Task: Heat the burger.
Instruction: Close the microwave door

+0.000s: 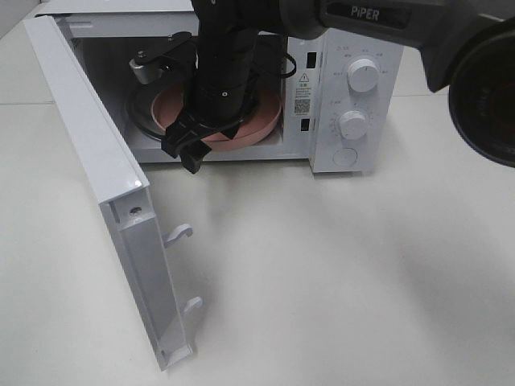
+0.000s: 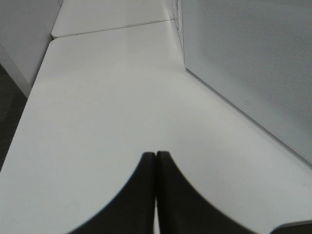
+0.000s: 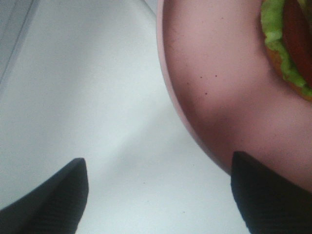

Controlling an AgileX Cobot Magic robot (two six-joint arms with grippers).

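The right claw (image 3: 158, 168) stands released, its two dark fingers (image 3: 53, 200) spread wide with nothing between them. It hangs at the mouth of the microwave (image 1: 354, 72), whose door (image 1: 88, 145) is swung fully open on the claw's inner side. One finger lies over the rim of the pink plate (image 3: 219, 83). The other is off the plate, above a pale surface.

The burger (image 3: 285, 48) sits on that plate, ahead of the claw and off to the side of the finger at the rim. It is clear of both fingers and outside the gap between them. Only its near edge shows in the right wrist view: green lettuce, a red slice and a bit of golden bun. A bare stretch of plate separates it from the fingertip. From the high camera the arm covers the burger, and only the plate's edge shows around the arm.

The left claw (image 2: 156, 158) is clenched, finger against finger, gripping nothing. It hovers over the white table (image 2: 107, 107), with a perforated white panel (image 2: 253, 58) off to one side of it.
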